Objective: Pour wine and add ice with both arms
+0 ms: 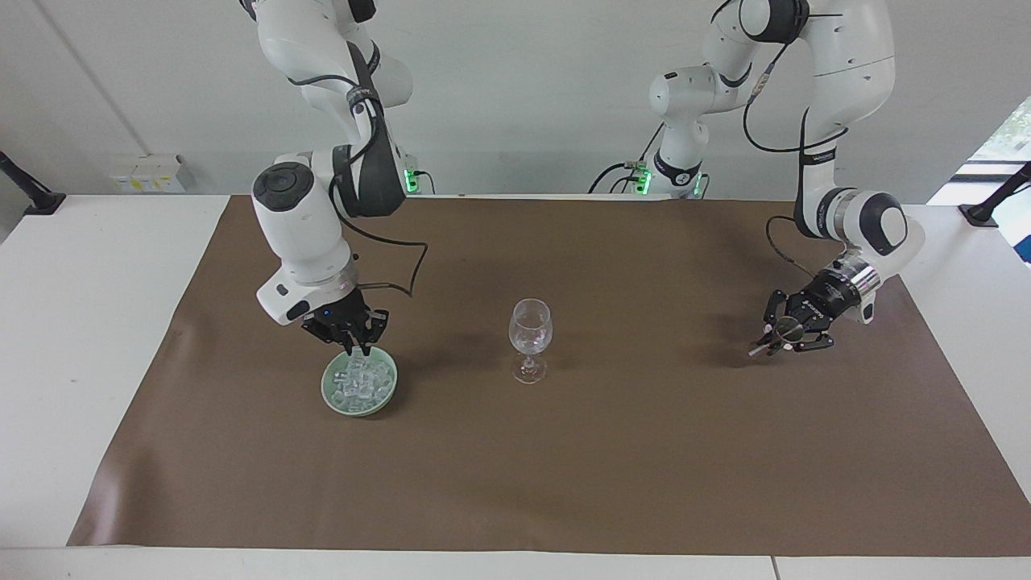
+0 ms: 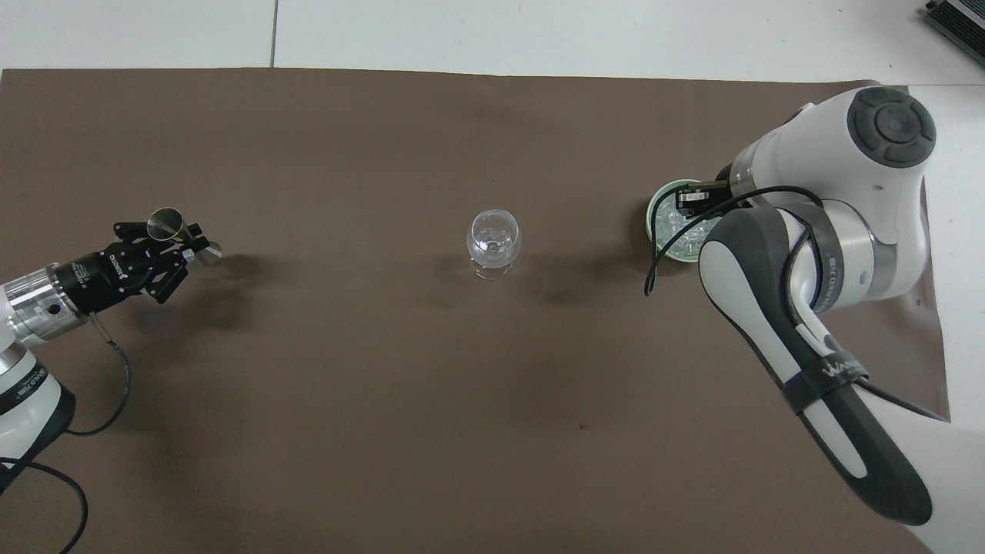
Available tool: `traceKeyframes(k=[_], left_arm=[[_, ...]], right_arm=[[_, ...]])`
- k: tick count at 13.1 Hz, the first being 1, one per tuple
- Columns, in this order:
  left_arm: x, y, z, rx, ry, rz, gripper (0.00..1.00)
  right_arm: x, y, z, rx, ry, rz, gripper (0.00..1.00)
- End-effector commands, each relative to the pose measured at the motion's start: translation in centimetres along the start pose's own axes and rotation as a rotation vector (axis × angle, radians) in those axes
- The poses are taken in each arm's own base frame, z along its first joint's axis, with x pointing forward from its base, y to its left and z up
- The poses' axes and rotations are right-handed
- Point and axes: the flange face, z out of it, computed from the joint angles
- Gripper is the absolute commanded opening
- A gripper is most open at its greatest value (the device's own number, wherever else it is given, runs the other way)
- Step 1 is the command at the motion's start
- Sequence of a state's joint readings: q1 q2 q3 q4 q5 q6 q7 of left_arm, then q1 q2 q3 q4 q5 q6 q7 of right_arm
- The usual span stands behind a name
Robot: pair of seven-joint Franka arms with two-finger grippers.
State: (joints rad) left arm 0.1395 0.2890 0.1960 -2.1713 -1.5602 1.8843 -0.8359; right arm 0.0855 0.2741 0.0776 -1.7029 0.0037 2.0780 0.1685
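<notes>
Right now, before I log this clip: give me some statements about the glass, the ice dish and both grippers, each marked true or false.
1. The clear stemmed wine glass stands upright on the brown mat. True.
2. The left gripper holds a silver metal jigger. True.
3. The small clear ice cubes lie heaped on the mat. False: they sit in the pale green round dish.
4. The right gripper hangs over the wine glass. False: it is over the dish.

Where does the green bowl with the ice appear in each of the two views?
Facing view: the green bowl sits low at that view's left, under the right arm's end effector.
Overhead view: the bowl is at that view's right, partly covered by the right arm.
Shared landmark: the wine glass at mid-table.
</notes>
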Motion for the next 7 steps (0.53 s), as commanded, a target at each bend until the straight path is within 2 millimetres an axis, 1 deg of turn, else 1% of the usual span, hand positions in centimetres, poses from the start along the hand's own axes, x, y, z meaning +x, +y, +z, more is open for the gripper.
traceKeyframes(k=[1,2,4,7], left_arm=[[1.7,0.1,-1.1,-0.002,-0.052,0.039,0.0],[1.9,0.2,-1.0,-0.006,-0.063,0.047,0.0],[2.5,-0.3,-0.9,-0.014,-0.081,0.074,0.0],[3.4,-1.2,-0.7,-0.037,-0.095,0.088,0.0]], right_arm=[[0.4,-2.3,-3.1,0.067,0.009,-0.001,0.0],[0.4,-3.9,-4.3,0.082,0.018,0.017,0.0],[0.2,-6.7,-5.8,0.105,0.033,0.048,0.0],[-1.0,-12.3,-7.0,0.123,0.05,0.024,0.0]])
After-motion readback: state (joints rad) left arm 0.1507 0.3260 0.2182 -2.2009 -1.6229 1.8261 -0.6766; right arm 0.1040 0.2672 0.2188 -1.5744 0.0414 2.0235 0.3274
